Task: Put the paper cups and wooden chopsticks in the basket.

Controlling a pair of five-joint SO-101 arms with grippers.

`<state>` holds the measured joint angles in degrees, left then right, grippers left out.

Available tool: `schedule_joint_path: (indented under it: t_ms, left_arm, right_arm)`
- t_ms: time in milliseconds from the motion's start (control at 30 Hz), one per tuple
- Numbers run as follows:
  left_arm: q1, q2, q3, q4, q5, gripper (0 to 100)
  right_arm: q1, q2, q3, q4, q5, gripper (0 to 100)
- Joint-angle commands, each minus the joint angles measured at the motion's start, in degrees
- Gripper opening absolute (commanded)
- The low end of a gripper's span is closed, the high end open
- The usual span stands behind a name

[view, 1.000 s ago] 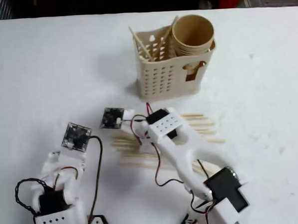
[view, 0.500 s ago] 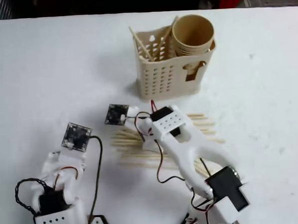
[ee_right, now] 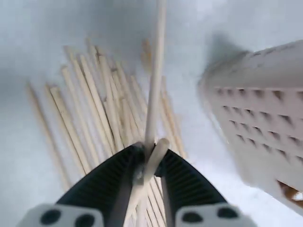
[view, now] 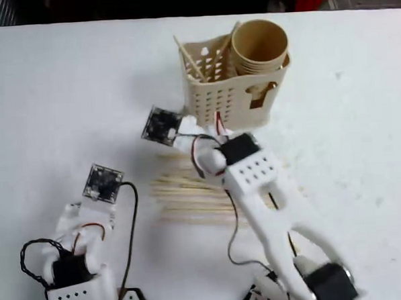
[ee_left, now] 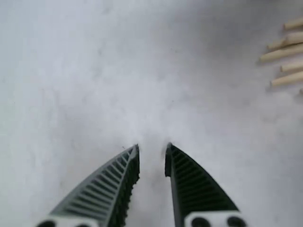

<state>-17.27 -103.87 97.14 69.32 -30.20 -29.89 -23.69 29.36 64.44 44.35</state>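
I am clamping my right jaws tight on wooden chopsticks (ee_right: 155, 80); two of them are crossing in the grip, the longer one pointing away above the loose pile. That pile of chopsticks (view: 186, 198) is lying flat on the white bench (view: 63, 90) at the centre of the high view. It is fanning out side by side, too many and too overlapped for me to count, and my right arm (view: 256, 187) is covering its right part. Just above, at upper centre, one cream basket (view: 228, 101) with a perforated wall is standing upright, its near wall rising close beside the sticks I am holding. In its right half a nested stack of paper cups (view: 259, 46) is sitting; I cannot tell how many. In its left half at least two chopsticks (view: 192, 60) are leaning. My left arm (view: 75, 264) is resting at lower left, well apart from the basket. My left jaws are hanging slightly parted over bare bench, gripping nothing, with five chopstick ends (ee_left: 284, 52) showing at the upper right of that wrist view. Two small camera boards are showing, one (view: 162, 125) just left of the basket and one (view: 102, 182) left of the pile.
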Motion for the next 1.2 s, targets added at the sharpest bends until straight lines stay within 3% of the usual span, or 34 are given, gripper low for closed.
schedule_joint_path:
  t_ms: [0,300,433,600,867,1033,1167]
  left_arm:
    - [0.75,-0.57,-0.18,0.53,-0.44,11]
    - [0.75,-0.57,-0.18,0.53,-0.44,11]
    - [0.75,-0.57,-0.18,0.53,-0.44,11]
    - [0.75,-0.57,-0.18,0.53,-0.44,11]
    - [0.75,-0.57,-0.18,0.53,-0.44,11]
    - [0.75,-0.57,-0.18,0.53,-0.44,11]
    - [0.75,-0.57,-0.18,0.53,-0.44,11]
  right_arm:
    - [0.40,-5.67,-3.52,2.24,-0.62,1.6]
    - [-0.84,3.47,-3.87,-5.41,-0.88,1.6]
    - [-1.80,4.88,-5.98,-6.73,-6.42,1.6]
    - [-3.65,8.48,-4.66,-6.37,-7.12,2.2]
    - [-4.09,22.46,-3.52,-8.66,-7.21,10.9]
    - [-4.70,21.93,-3.43,-5.32,-7.38,11.9]
    - [-9.19,18.51,-2.29,1.01,-11.87,11.9]
